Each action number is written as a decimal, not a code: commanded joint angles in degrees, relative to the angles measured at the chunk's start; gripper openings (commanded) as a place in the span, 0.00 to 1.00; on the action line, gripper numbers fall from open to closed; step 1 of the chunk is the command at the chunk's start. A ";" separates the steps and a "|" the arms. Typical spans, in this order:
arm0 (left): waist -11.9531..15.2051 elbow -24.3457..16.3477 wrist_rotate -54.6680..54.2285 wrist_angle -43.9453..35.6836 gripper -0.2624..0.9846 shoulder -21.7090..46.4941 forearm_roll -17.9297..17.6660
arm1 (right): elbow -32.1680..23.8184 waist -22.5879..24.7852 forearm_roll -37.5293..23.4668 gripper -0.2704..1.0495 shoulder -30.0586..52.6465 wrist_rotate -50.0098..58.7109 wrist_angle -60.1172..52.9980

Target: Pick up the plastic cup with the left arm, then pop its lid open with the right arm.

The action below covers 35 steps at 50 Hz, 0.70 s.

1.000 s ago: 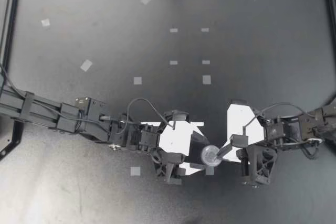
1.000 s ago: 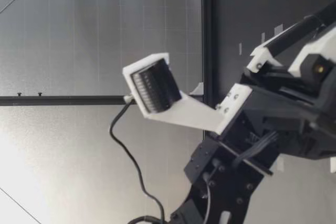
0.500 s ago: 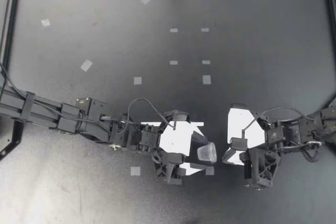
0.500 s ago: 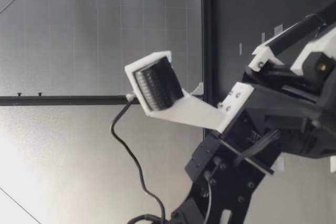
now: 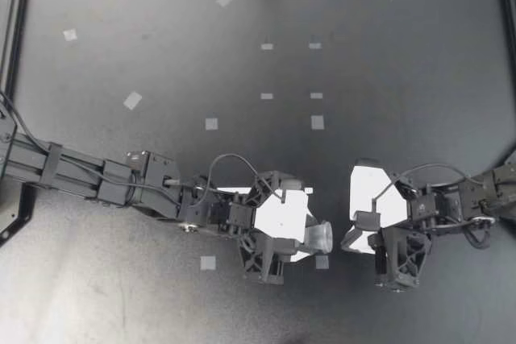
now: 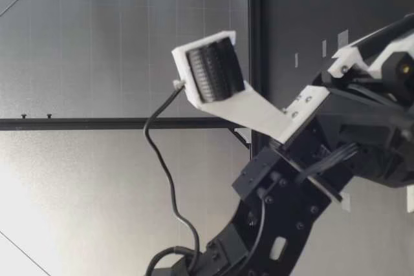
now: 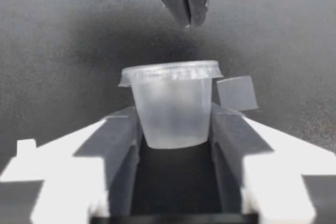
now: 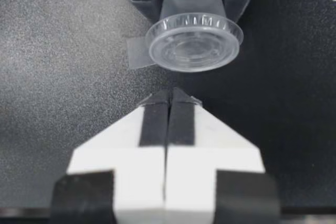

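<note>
We find our left gripper (image 5: 313, 240) clamped on a small translucent cup (image 5: 324, 234), with both fingers (image 7: 122, 145) pressed against its tapered wall below the rim. The cup is held on its side over the worktop (image 5: 161, 304), near the front edge and a little right of the middle, beside a tape square (image 5: 322, 262). It is thin clear plastic, lidded and apparently empty. Our right gripper (image 5: 347, 241) is closed on nothing, its tips just short of the lid. In our judgement the grip pressure should be moderate, since the thin wall could buckle or slip.
</note>
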 commanded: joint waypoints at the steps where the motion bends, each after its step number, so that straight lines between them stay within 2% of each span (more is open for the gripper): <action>1: -0.09 -0.88 -0.09 -0.18 0.44 -1.85 0.00 | -0.26 0.35 0.00 0.10 -1.76 0.18 -0.35; 11: -0.09 0.79 0.97 -0.18 0.35 -5.45 0.09 | 0.62 0.35 0.00 0.10 -6.24 1.05 -0.79; 18: 0.44 4.92 4.31 -1.41 0.34 -12.83 0.00 | 3.60 -0.53 0.18 0.11 -15.21 4.31 -5.36; 23: 0.44 9.05 7.21 -7.56 0.34 -18.81 -0.09 | 7.91 -0.70 0.18 0.16 -23.29 9.67 -13.80; 28: 0.88 13.97 9.84 -19.60 0.34 -22.06 -0.18 | 12.74 -0.70 0.18 0.31 -28.92 17.75 -25.93; 35: 2.29 20.57 13.10 -40.61 0.34 -22.76 -2.99 | 17.58 -0.70 0.44 0.70 -30.67 33.40 -39.38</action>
